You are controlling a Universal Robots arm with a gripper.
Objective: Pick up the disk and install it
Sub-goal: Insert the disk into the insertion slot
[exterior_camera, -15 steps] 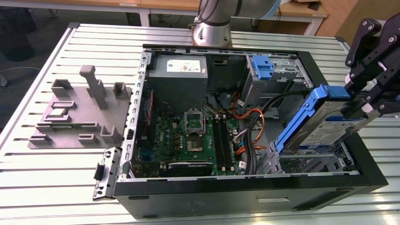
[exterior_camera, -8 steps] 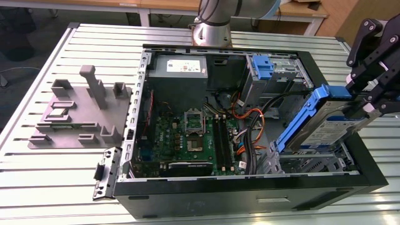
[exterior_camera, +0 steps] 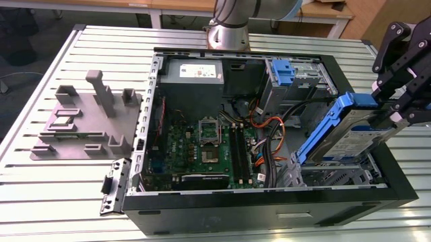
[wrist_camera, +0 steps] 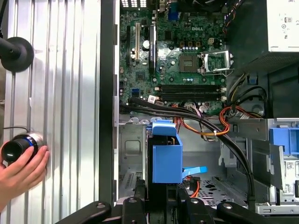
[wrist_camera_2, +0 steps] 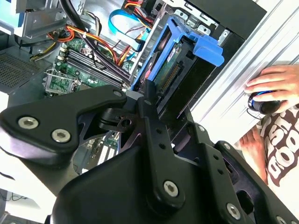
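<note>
The disk is a silver-grey drive with a bright blue bracket. It hangs tilted on edge over the drive bay, at the corner of the open computer case on the exterior view's right. My gripper is shut on the disk's upper end, coming in from the exterior view's right. Both wrist views look along the black fingers to the disk, whose blue bracket points down into the bay.
Inside the case are a green motherboard, a grey power supply, orange and black cables and another blue bracket. A grey fixture plate lies on the table. A person's hand rests on a device beside the case.
</note>
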